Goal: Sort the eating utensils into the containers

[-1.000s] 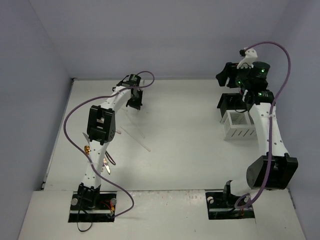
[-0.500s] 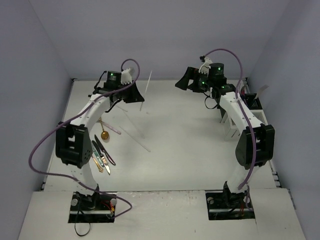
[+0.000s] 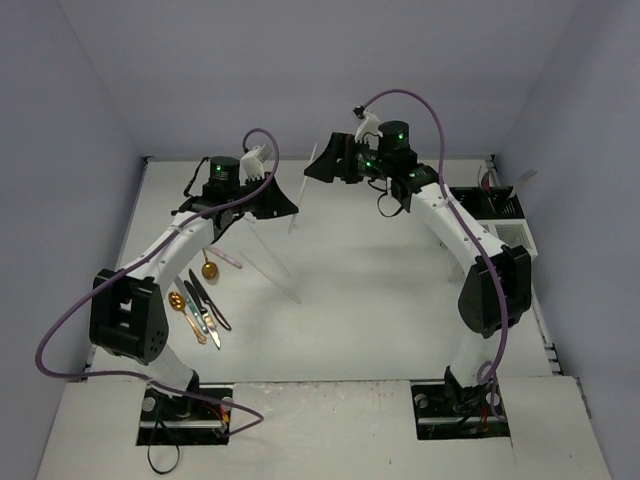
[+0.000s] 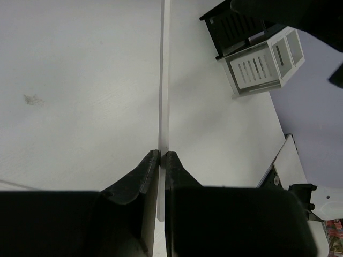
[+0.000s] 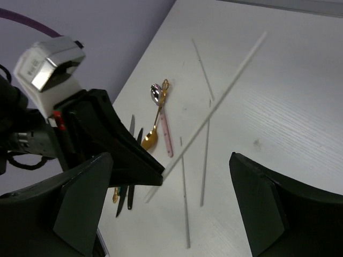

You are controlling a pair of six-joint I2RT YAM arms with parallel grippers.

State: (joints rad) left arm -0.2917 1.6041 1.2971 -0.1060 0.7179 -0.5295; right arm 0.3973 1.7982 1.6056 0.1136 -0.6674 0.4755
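My left gripper (image 3: 287,207) is shut on a thin pale stick (image 3: 311,158) and holds it slanted above the table; the left wrist view shows the jaws (image 4: 162,155) pinched on the stick (image 4: 165,80). My right gripper (image 3: 318,168) is wide open and empty beside the stick's upper end. In the right wrist view the stick (image 5: 225,91) runs ahead between my spread fingers (image 5: 80,209). Gold spoons (image 3: 208,268), a pink-handled piece (image 3: 226,256), dark knives (image 3: 205,305) and several pale sticks (image 3: 268,258) lie at the table's left. The joined bins, black (image 3: 497,204) and white (image 3: 518,238), stand at the right.
The right arm (image 3: 455,225) stretches from the bins across the back of the table. The left arm (image 3: 175,245) arches over the loose cutlery. Grey walls close the back and both sides. The bins also show in the left wrist view (image 4: 262,67).
My left gripper has carried the stick to the right and lifted it. My right arm has swung left from the bins to the stick's upper end, jaws open.
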